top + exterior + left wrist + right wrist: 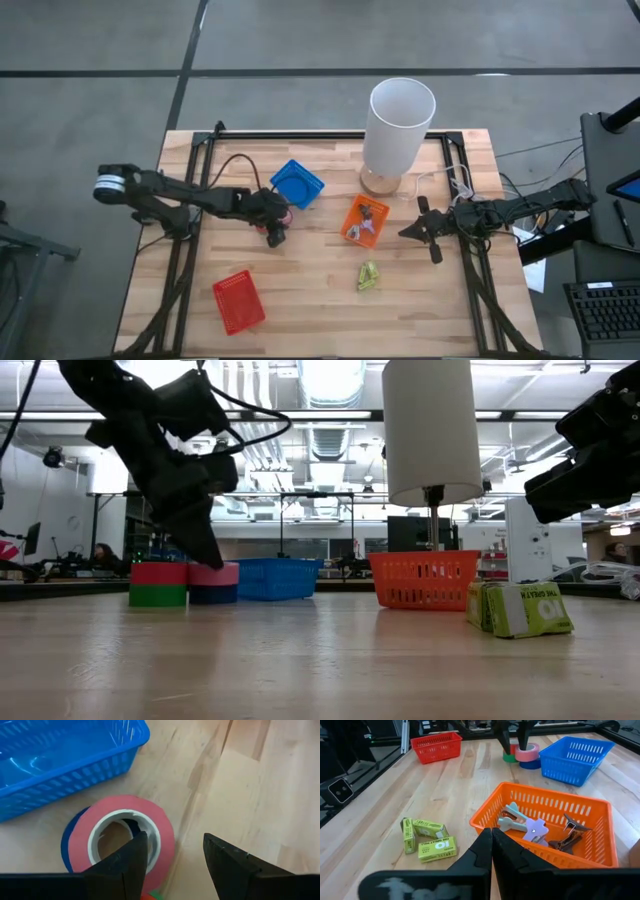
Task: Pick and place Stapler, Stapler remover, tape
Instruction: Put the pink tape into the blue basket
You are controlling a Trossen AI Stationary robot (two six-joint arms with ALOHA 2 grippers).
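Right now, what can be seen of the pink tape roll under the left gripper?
The pink tape roll is a flat ring with a white inner core and an open centre. It lies flat on top of a blue roll on the wooden table, beside the blue basket. The left gripper is open over it, one finger reaching into the centre hole and the other outside the rim.

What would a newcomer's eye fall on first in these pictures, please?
Probably the tall white cylinder standing at the table's far edge, towering over everything. Next, the left pincer, open, straddling the wall of the pink tape roll beside the blue basket. Then the orange basket of small tools at mid-table, near the shut right pincer.
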